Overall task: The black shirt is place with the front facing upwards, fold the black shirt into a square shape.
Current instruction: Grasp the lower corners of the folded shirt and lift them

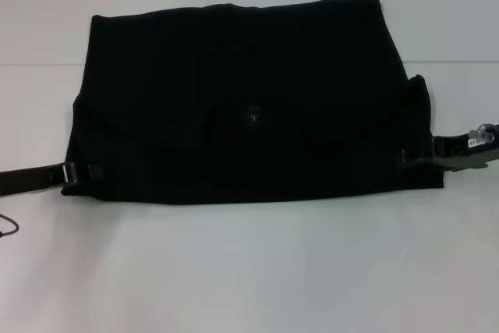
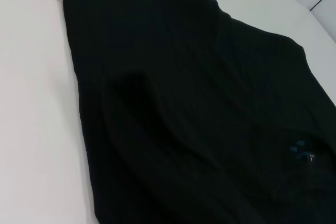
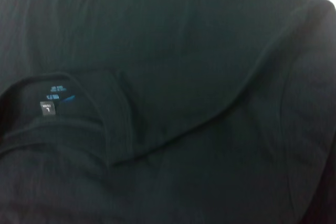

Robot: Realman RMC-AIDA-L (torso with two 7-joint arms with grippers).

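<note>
White surface (image 1: 249, 271) carries the black shirt (image 1: 242, 76), lying centred, its near part folded over with the neck label (image 1: 251, 115) showing. Left gripper (image 1: 78, 171) and right gripper (image 1: 425, 154) sit at the fold's two ends; whether their jaws grip cloth cannot be told. Likely step: a lengthwise fold, calling for matched motion of both arms.
</note>
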